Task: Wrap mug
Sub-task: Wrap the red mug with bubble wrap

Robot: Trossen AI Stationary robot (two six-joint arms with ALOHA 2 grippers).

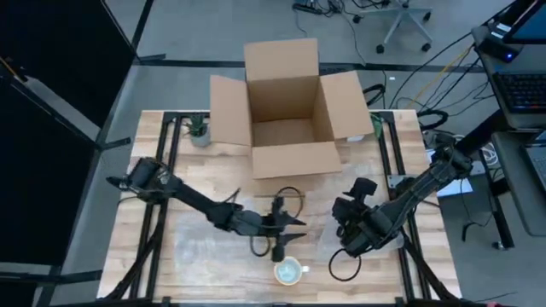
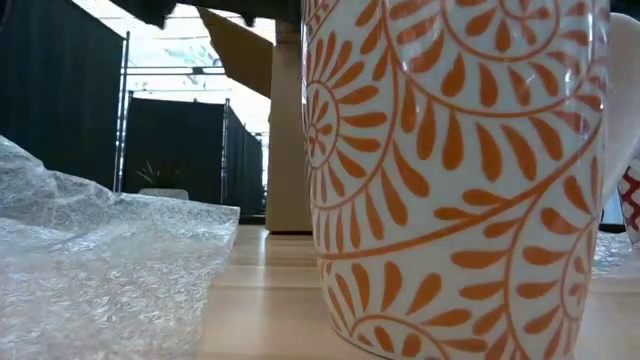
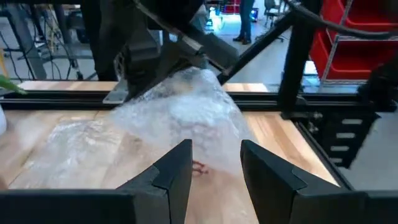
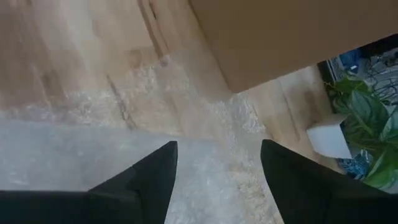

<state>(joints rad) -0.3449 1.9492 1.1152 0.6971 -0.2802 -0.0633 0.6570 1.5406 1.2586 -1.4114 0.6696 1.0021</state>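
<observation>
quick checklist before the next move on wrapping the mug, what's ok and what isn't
1. Mug upright on the table's near edge: ok.
2. Bubble wrap under or around the mug: not ok, it lies beside it.
3. Left pincer open and empty: ok.
4. Right pincer open over the wrap: ok.
5. Cardboard box open at the far side: ok.
6. Wrap lying flat: not ok, it is bunched up.

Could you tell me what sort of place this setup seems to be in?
Probably a robotics lab or workshop. A wooden table on a black frame stands on a bare floor, with an office chair, loose cables and red storage bins around it.
</observation>
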